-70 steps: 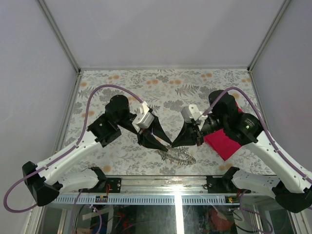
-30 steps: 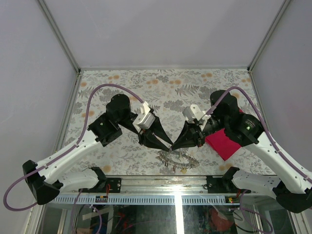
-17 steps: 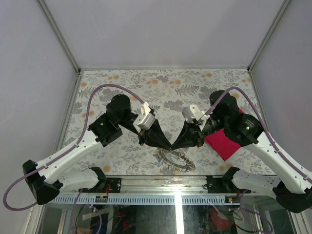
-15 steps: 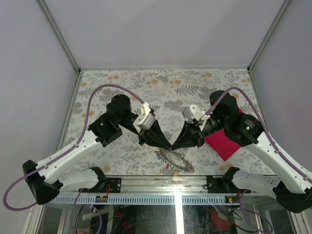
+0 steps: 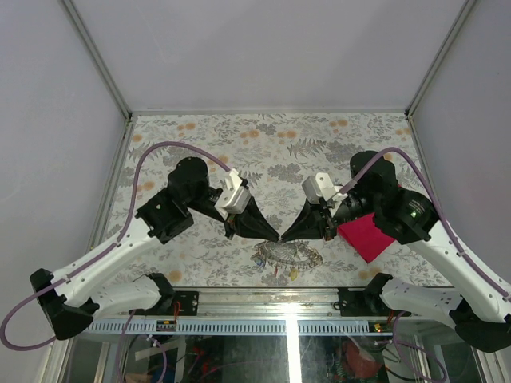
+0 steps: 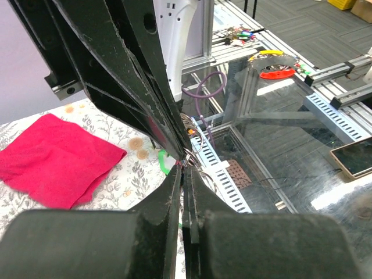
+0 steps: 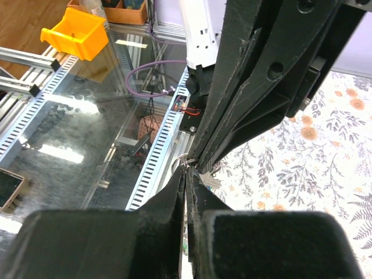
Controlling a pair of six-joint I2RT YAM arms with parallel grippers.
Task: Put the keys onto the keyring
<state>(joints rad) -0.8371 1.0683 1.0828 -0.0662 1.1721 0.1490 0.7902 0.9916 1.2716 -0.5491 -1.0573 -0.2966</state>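
The keyring, a grey metal ring with small coloured key heads on its rim, hangs just under the two gripper tips near the table's front edge. My left gripper and right gripper meet tip to tip over it, both shut. In the left wrist view the shut jaws pinch at the ring wires, with a green key head beside them. In the right wrist view the shut jaws hold a wire loop. The blue-headed key is at the left of the keyring in the top view.
A red cloth lies on the flowered table under the right wrist; it also shows in the left wrist view. The table's front edge and a slotted metal rail run just below the keyring.
The left gripper closed, the right gripper stayed shut, and they are tip to tip. The left arm drew back to the left a little, the right wrist shifted slightly right, and the keyring swung beneath the tips.
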